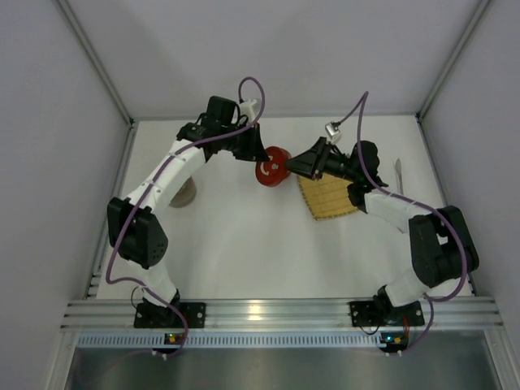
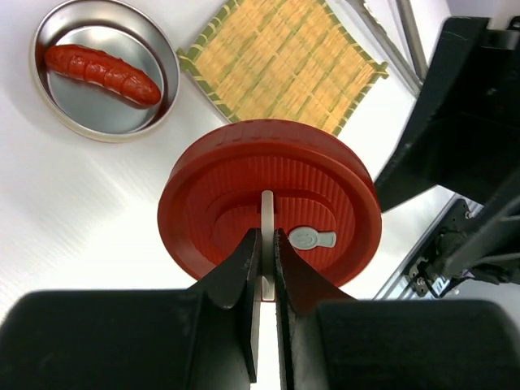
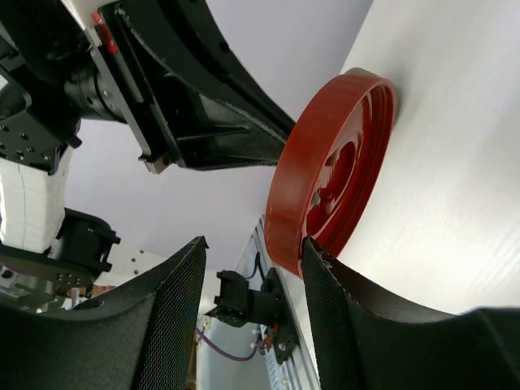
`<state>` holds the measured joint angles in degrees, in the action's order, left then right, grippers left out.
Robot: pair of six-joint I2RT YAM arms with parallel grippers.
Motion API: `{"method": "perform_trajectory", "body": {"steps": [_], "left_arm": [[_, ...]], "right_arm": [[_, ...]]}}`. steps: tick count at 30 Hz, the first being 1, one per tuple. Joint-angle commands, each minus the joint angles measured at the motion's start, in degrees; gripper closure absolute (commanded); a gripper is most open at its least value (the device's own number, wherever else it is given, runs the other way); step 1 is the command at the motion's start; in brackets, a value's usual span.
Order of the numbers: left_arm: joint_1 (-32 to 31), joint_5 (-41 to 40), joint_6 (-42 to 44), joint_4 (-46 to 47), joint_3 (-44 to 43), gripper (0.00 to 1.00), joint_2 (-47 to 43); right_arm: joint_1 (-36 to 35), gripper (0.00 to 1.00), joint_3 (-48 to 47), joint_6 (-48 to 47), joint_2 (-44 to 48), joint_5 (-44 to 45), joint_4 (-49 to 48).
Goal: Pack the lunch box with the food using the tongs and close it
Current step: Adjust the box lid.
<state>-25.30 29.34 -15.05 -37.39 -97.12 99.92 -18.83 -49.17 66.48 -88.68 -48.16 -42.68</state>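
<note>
A round red lid [image 2: 268,191] hangs tilted above the table, also seen as the lid [image 1: 272,167] in the top view. My left gripper [image 2: 266,237] is shut on the thin white handle strip at the lid's centre. My right gripper [image 3: 252,272] is open, and the lid's rim [image 3: 292,203] stands just beyond its right finger [image 3: 329,301], with nothing between the fingers. A red sausage piece [image 2: 101,71] lies in the round metal tin [image 2: 49,97]. The silver tongs [image 1: 398,174] lie at the right, beyond the mat.
A yellow bamboo mat [image 1: 327,197] lies under the right arm, and the mat [image 2: 280,61] also shows in the left wrist view. The tin [image 1: 184,196] is hidden behind the lid in the top view. White walls and frame posts enclose the table.
</note>
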Motion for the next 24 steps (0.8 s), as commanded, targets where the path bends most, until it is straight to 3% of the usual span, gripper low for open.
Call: {"method": "perform_trajectory", "body": {"steps": [1, 4, 7, 11, 15, 18, 21, 23, 24], "left_arm": [[-0.3, 0.4, 3.4, -3.3, -6.4, 1.0, 3.3], [-0.8, 3.1, 3.6, -3.3, -7.4, 1.0, 4.8], [-1.3, 4.7, 3.6, -3.1, -7.2, 1.0, 4.7], [-3.0, 2.4, 5.1, -4.1, -7.4, 1.0, 3.5], [-4.5, 3.0, 5.0, -3.7, -5.9, 1.0, 2.1], [-4.8, 3.2, 4.7, -3.4, -5.5, 1.0, 1.8], [-4.8, 2.9, 4.4, -3.0, -5.4, 1.0, 1.6], [-4.8, 2.3, 4.5, -3.0, -5.5, 1.0, 1.6], [-4.8, 2.1, 4.7, -3.3, -5.4, 1.0, 1.5]], "right_arm": [[1.9, 0.5, 0.0, -4.2, 2.6, -2.5, 3.2], [2.5, 0.49, -0.1, -7.1, 2.9, -2.5, 6.9], [2.6, 0.36, -1.4, -13.9, 3.5, -0.4, 13.9], [2.4, 0.27, -3.2, -18.4, 3.3, 2.3, 20.8], [2.0, 0.27, -3.7, -19.7, 2.6, 3.9, 21.4], [0.9, 0.43, -4.4, -18.7, 1.6, 2.7, 19.0], [-1.2, 0.67, -5.1, -18.6, 0.4, 1.9, 18.9], [-2.2, 0.75, -5.4, -19.0, 0.1, 1.8, 19.6], [-2.8, 0.84, -5.4, -18.8, -0.3, 1.8, 19.6]]}}
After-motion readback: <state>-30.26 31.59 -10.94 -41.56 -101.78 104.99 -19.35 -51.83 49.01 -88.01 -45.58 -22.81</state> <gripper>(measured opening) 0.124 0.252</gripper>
